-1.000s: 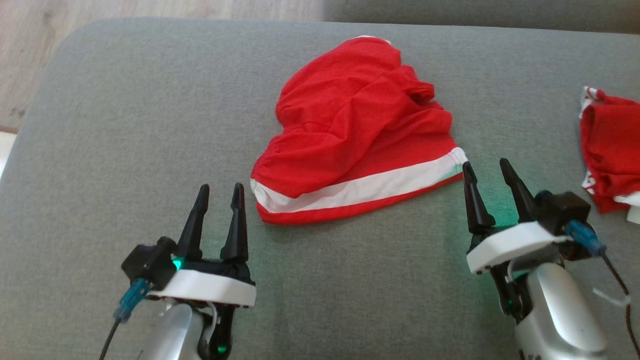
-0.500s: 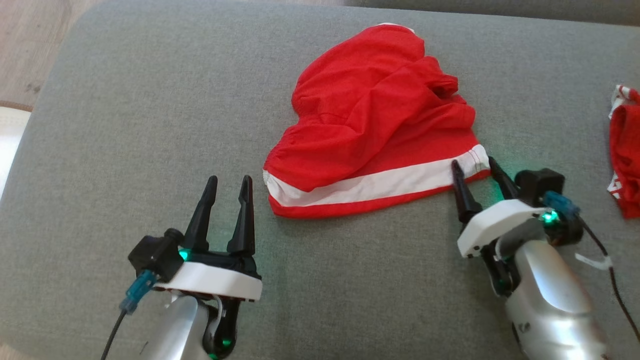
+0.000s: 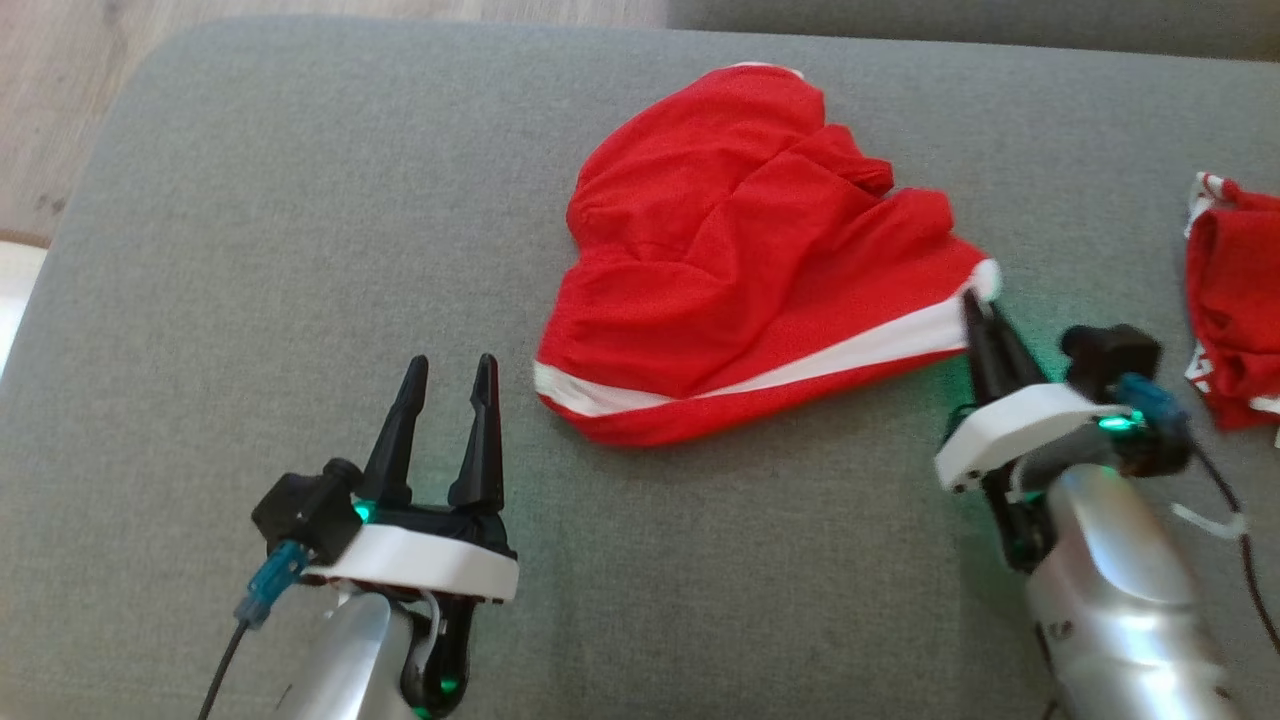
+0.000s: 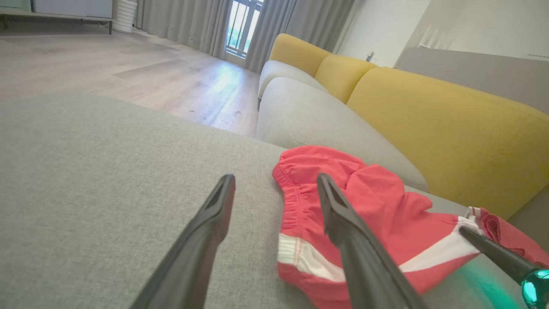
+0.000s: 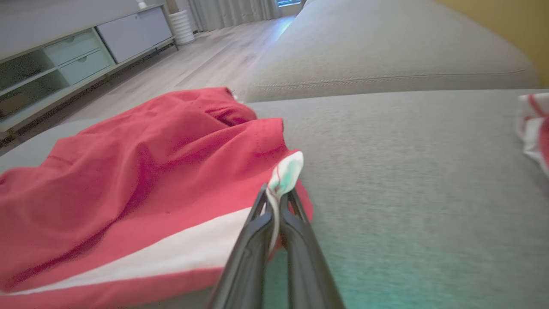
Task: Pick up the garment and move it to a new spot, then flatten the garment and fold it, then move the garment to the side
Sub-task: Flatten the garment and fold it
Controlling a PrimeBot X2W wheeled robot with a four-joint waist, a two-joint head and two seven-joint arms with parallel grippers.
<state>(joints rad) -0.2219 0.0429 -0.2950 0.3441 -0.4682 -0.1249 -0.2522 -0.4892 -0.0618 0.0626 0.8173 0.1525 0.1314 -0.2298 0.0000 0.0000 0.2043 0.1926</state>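
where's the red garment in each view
Head view: red garment centre, on the grey cushion.
Left wrist view: garment lower right, behind a finger of the left tool.
Right wrist view: garment across the left half, corner pinched in the right tool.
Shared landmark: its white stripe.

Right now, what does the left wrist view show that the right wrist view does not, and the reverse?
Left wrist view adds: the left gripper, its fingers open and holding nothing, near the gathered waistband end of the red garment. It also shows the right gripper from the side, at the garment's far corner.
Right wrist view adds: a close look along the right gripper's fingers, shut on the white-striped corner.
Both share: the red garment, the grey cushion under it, and the wooden floor.
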